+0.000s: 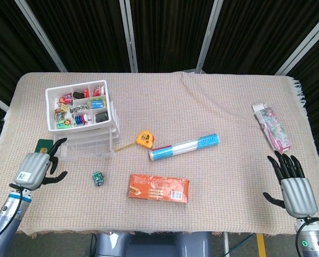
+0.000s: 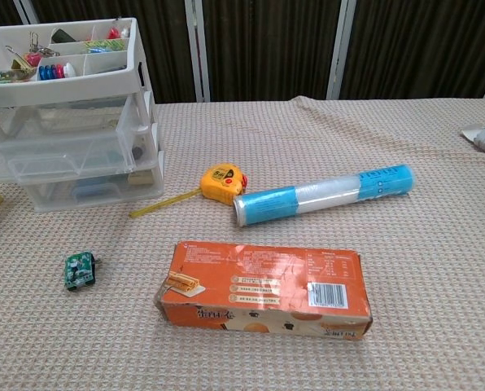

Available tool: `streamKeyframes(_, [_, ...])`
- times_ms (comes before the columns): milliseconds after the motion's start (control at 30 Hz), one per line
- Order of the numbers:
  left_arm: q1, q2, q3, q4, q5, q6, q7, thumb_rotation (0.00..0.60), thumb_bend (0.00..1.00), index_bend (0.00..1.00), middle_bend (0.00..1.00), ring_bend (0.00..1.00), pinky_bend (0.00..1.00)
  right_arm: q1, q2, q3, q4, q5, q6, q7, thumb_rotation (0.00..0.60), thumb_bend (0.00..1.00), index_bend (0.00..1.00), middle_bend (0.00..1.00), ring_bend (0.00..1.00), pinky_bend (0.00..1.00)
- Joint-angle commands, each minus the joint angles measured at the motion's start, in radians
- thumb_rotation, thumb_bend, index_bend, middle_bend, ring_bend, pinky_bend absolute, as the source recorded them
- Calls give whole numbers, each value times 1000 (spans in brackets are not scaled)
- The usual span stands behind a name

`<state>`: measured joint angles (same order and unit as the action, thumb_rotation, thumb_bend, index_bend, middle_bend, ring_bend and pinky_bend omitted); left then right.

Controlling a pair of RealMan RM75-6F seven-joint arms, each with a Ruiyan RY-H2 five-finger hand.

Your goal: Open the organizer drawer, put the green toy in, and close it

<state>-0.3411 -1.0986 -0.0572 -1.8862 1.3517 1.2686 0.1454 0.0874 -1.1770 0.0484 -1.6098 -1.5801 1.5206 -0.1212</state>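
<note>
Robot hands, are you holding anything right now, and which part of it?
Nothing is held. The left hand hangs open near the organizer, touching nothing. The right hand is open with fingers spread. The green toy lies alone on the cloth.

A beige woven cloth covers the desk, its fringed edge showing at the far right corner and a small ridge rumpled near the back edge. Behind hang dark pleated curtains — nearly black — crossed by slanted pale metal bars. Light falls evenly, with soft shadows.
</note>
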Motion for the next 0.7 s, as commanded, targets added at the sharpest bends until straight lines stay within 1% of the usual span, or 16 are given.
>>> streamKeyframes(33, [35, 15, 16, 9, 118, 89, -37, 600, 257, 109, 801, 802, 687, 0, 0, 1, 1, 2, 0, 0, 600, 5, 93, 0, 0, 19])
streamKeyframes(133, [64, 36, 46, 32, 251, 167, -62, 600, 256, 176, 802, 803, 687, -1, 1, 2, 1, 4, 1, 2, 600, 5, 93, 0, 0, 19])
streamKeyframes(167, [74, 45, 65, 52, 314, 194, -69, 600, 255, 183, 803, 804, 687, -1, 1, 2, 0, 4, 2, 2, 600, 5, 93, 0, 0, 19])
streamKeyframes(233, [83, 59, 91, 77, 386, 215, -66, 600, 255, 199, 806, 804, 687, -2, 2, 3, 0, 5, 3, 1, 600, 5, 93, 0, 0, 19])
streamKeyframes(333, [86, 78, 130, 110, 481, 222, -50, 600, 255, 251, 817, 807, 687, -3, 3, 8, -2, 4, 12, -2, 600, 5, 93, 0, 0, 19])
streamKeyframes(467, [77, 90, 157, 132, 533, 191, -26, 600, 254, 301, 820, 811, 687, -7, 9, 15, -9, 8, 26, 6, 600, 5, 93, 0, 0, 19])
streamKeyframes(567, [64, 81, 159, 139, 528, 148, -2, 600, 256, 325, 824, 814, 687, -9, 14, 18, -12, 9, 32, 13, 600, 5, 93, 0, 0, 19])
streamKeyframes(700, [42, 47, 146, 148, 492, 76, 49, 600, 260, 332, 834, 818, 687, -11, 18, 19, -15, 6, 36, 17, 600, 5, 93, 0, 0, 19])
